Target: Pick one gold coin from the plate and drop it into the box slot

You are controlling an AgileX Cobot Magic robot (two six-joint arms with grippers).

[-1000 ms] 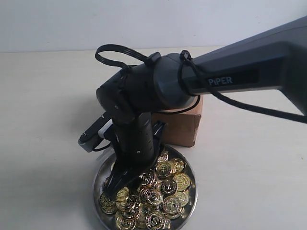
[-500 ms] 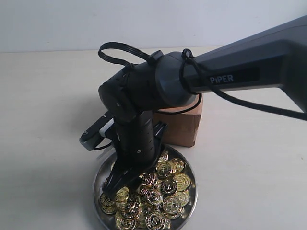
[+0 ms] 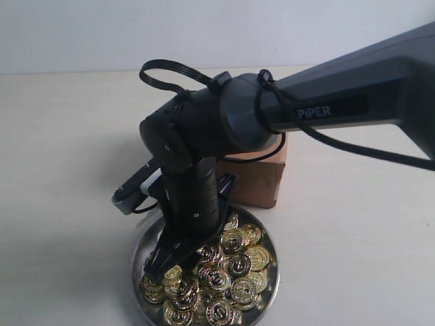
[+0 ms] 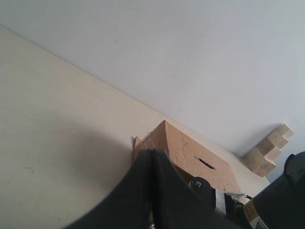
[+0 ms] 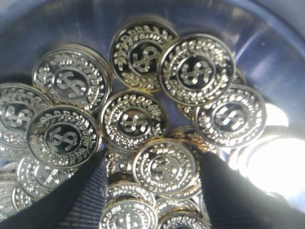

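Right wrist view: my right claw (image 5: 152, 191), barely shifted and now settled, stands spread astride one embossed gold coin (image 5: 164, 167) in the round shiny silver metal plate (image 5: 271, 33), ready to pinch.

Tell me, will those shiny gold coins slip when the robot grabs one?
Probably. The gold coins look smooth, hard and glossy, so one may slide from the right gripper, whose jaws stand open over the pile. They lie flat and overlapping, so neighbours will likely shift. The plate has a raised rim that should keep them in.
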